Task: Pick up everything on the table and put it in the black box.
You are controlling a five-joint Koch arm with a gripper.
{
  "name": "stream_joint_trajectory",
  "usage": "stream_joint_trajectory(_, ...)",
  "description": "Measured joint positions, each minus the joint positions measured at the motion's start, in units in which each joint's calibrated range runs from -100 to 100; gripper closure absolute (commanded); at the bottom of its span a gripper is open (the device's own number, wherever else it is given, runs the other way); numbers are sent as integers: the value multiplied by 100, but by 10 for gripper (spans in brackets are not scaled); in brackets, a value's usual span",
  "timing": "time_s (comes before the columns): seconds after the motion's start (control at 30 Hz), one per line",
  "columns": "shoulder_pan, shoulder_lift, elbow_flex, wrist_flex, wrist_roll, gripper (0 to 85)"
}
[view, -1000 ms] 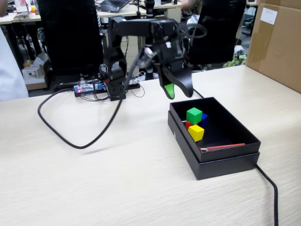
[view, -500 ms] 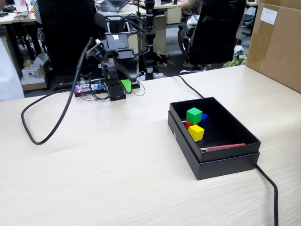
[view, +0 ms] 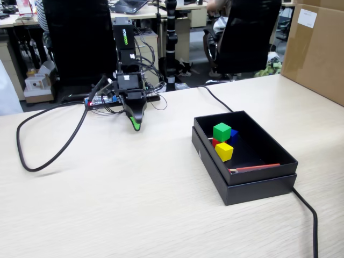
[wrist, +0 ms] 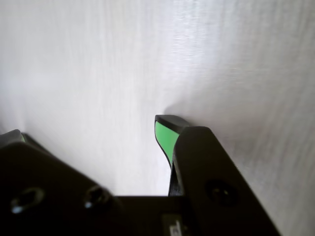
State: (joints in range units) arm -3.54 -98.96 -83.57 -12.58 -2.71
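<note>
Closest to the fixed view's lens, a thick black cable [view: 309, 215] runs over the counter [view: 134, 209] from the near right corner of the black box [view: 252, 188] toward the lower right edge. That shallow matte box sits right of centre on the light wood-grain surface, with a thin red strip [view: 255, 168] lying along its near inner edge. All four cubes are inside it, bunched against the left wall: the green cube [view: 221, 131] sits highest, resting on the others, the yellow cube [view: 224, 151] is in front of it, the red cube [view: 215, 142] peeks out at the left between them, and the blue cube [view: 233, 136] shows only as a sliver behind the green one. No cube lies on the bare surface. Well apart from the box, at the back edge of the counter, left of centre, the Koch arm [view: 128, 80] is folded down with its jaws [view: 136, 125] pointing at the surface, the tip low over it or on it. A second black cable [view: 43, 156] loops across the surface to the arm's base. In the wrist view, one green-faced fingertip [wrist: 165, 135] stands over plain pale surface, with nothing held; the other jaw's tip is not clearly visible in either view, so I cannot tell whether the jaws [wrist: 93, 132] are apart or together. A brown cardboard box [view: 317, 48] stands at the far right.
</note>
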Motion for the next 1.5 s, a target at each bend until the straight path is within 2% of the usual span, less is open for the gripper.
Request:
stream_joint_trajectory(0.13, -39, -52, -1041, 1580, -254, 334)
stream_joint_trajectory(0.2, -54, -52, -1260, 2013, -332, 334)
stream_joint_trajectory(0.43, -39, -52, -1305, 1913, -405, 356)
stream_joint_trajectory(1.5, -29, -52, -1314, 1820, -400, 356)
